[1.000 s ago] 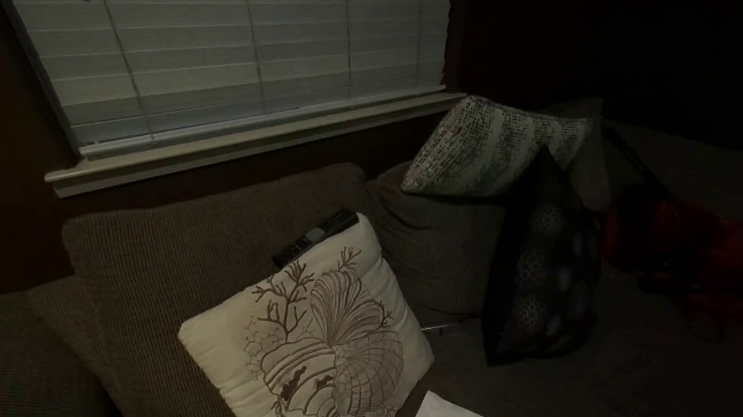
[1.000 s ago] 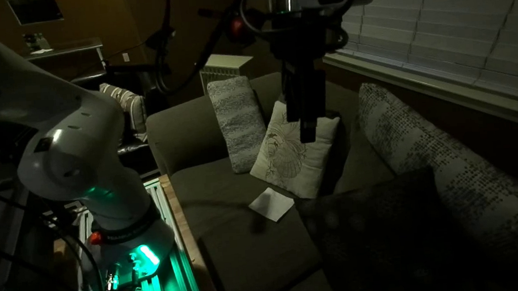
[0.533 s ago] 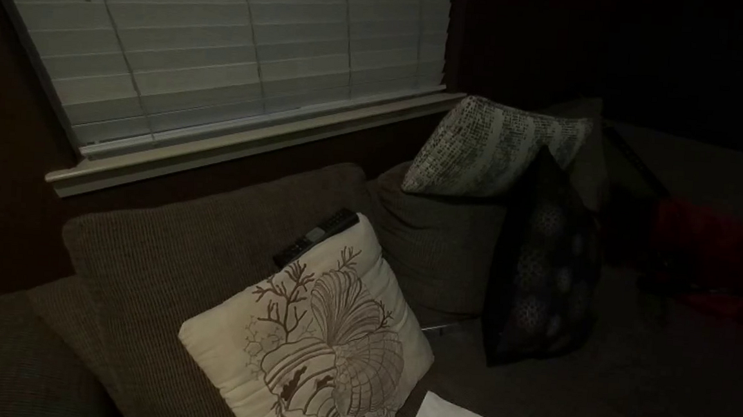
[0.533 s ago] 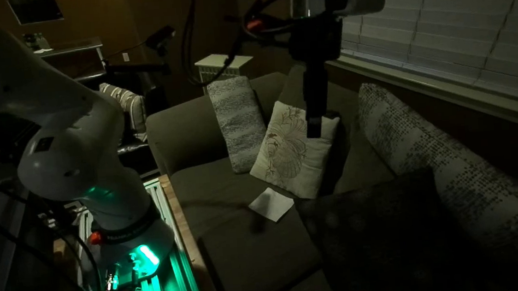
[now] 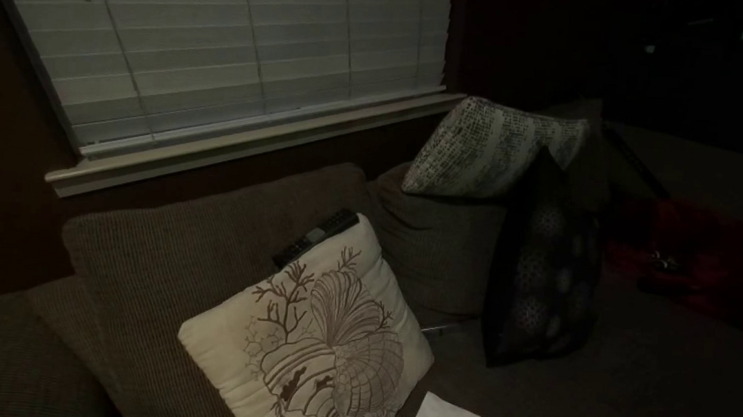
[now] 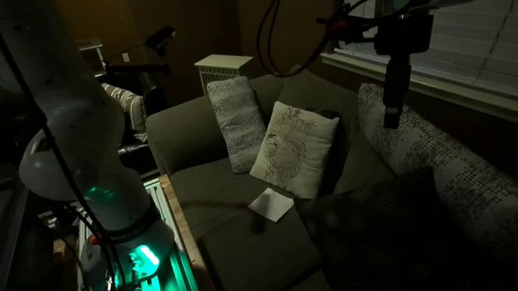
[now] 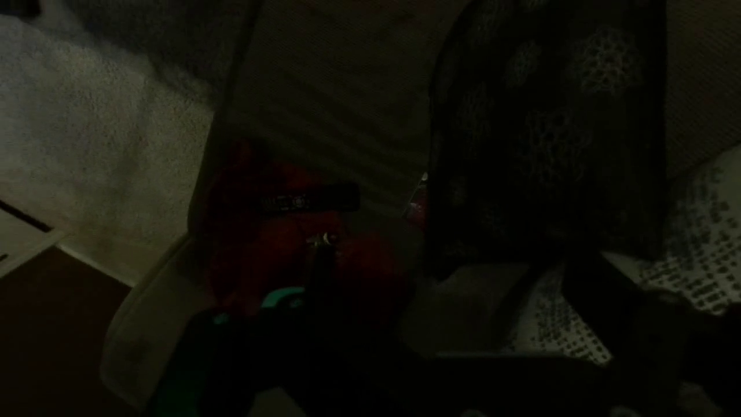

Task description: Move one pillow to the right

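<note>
The pillow (image 5: 491, 151), light grey-white with a fine speckled pattern, leans on the sofa back under the window, partly behind the dark pillow. It shows in both exterior views, on the right side here (image 6: 425, 146). My gripper (image 6: 392, 123) points down and overlaps the pillow's upper left part in that exterior view. In the dim wrist view my gripper (image 7: 454, 260) has its jaws wide apart with nothing held between them. A part of the pillow (image 7: 570, 318) shows below and around the right finger. Contact cannot be told.
A dark patterned pillow (image 6: 377, 233) stands in front of the speckled one. A cream pillow with a shell drawing (image 6: 291, 147), a grey striped pillow (image 6: 239, 124) and white paper (image 6: 272, 204) lie further left. A remote (image 5: 317, 237), red cloth (image 7: 260, 249) and window sill (image 5: 253, 140) also show.
My arm and gripper have moved right in an exterior view, from in front of the cream pillow to in front of the speckled pillow. The pillows have not moved.
</note>
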Tool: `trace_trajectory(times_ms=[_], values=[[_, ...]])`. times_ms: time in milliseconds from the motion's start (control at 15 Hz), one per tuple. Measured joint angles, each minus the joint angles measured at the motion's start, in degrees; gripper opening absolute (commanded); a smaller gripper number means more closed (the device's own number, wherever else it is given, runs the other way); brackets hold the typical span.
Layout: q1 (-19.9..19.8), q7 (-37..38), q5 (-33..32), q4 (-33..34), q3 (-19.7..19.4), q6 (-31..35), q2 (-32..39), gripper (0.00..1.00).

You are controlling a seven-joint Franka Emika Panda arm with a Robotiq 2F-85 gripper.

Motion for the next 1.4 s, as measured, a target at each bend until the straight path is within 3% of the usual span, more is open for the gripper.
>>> trace_trajectory(times_ms=[267,467,867,1133,1200,1400], values=[[0.6,-0.1,0.0,-0.5,-0.6,0.1,-0.1,1.00],[1.1,8.4,0.1,-1.0,-1.4,3.3,0.6,1.00],[1.1,22.8,-1.0,-3.6,-5.8,21.9,6.2,1.00],[1.9,33.8,-6.1,-2.1,-9.5,33.2,11.2,1.00],[2.6,37.7,-8.7,-1.1,-10.7,33.8,12.6,1.00],[3.1,38.1,-9.0,-0.5,-11.3,33.8,13.6,1.00]])
